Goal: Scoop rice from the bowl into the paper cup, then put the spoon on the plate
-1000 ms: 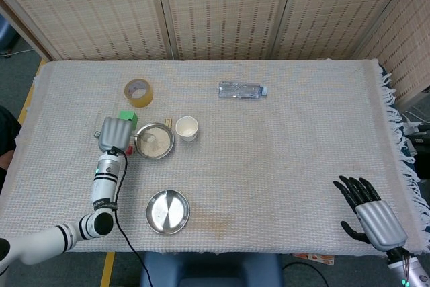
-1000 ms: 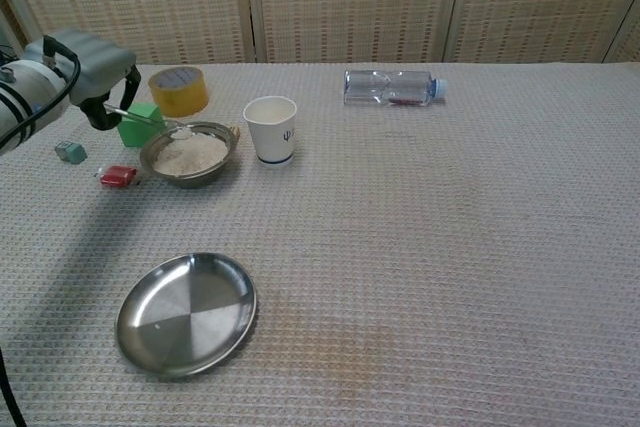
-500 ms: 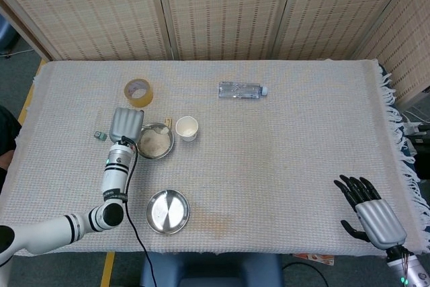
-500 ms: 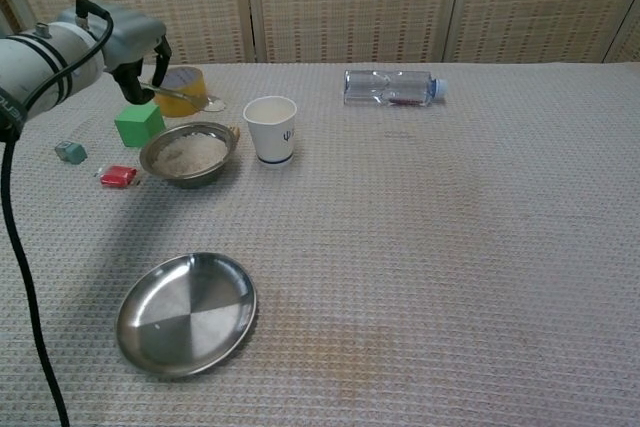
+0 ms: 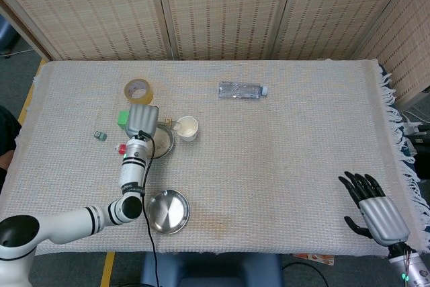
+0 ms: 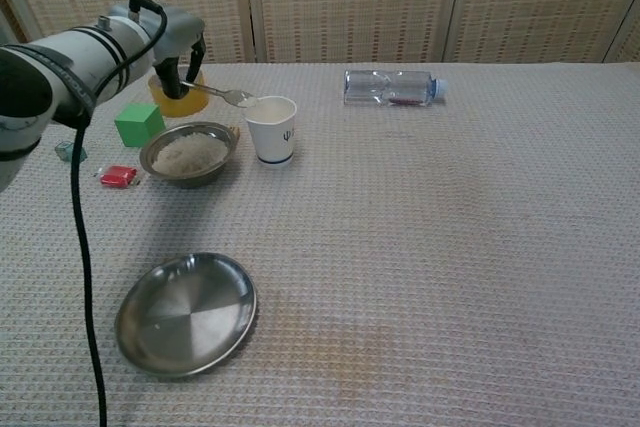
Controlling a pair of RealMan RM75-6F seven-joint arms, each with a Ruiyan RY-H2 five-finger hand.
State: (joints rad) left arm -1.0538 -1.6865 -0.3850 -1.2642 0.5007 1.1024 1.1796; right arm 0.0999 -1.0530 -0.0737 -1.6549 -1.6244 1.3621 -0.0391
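**Left hand holds spoon at the cup rim**

Left hand (image 6: pixel 170 42) is seen clamped on the spoon (image 6: pixel 222 94), whose rice-laden tip is held just over the left rim of the paper cup (image 6: pixel 271 129). The bowl (image 6: pixel 188 154) of rice is set left of the cup, the plate (image 6: pixel 186 313) nearer. Right hand (image 5: pixel 373 208) is held at the near right table edge, fingers apart, nothing grasped.

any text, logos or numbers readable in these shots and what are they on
Paper cup: a small dark blue mark on its side, too small to read.
Water bottle: lying on its side, with a red patch showing on it, no letters legible.
Tape roll: no print visible.
Nothing else in either view carries legible text.
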